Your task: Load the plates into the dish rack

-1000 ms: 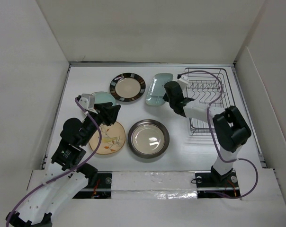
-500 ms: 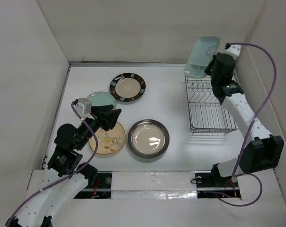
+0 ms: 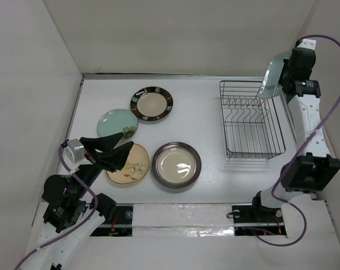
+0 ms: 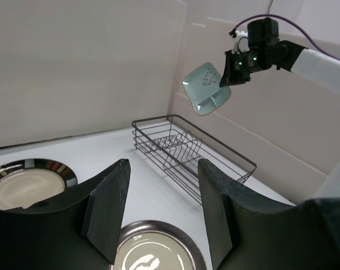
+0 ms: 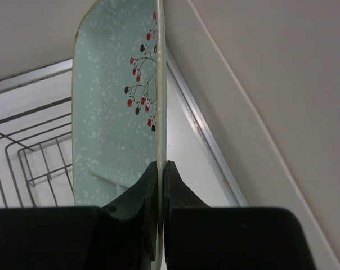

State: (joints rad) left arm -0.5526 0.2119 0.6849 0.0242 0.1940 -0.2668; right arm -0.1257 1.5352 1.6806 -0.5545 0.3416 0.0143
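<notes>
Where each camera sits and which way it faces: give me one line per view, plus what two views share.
Top external: above and behind, looking down on the left arm, right arm and dish rack.
Left wrist: held high, facing the rack past the silver plate; the open left gripper fills the bottom.
Right wrist: held high, looking along the right gripper, shut on the mint-green plate.
Shared: top and left wrist both show that plate and the rack.

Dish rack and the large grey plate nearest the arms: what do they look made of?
Dish rack: thin dark metal wire, apparently painted or coated, judging by its slim, evenly bent bars with open gaps. Grey plate: probably glazed ceramic, given the mirror-like dark rim and the bright glare in its well.
</notes>
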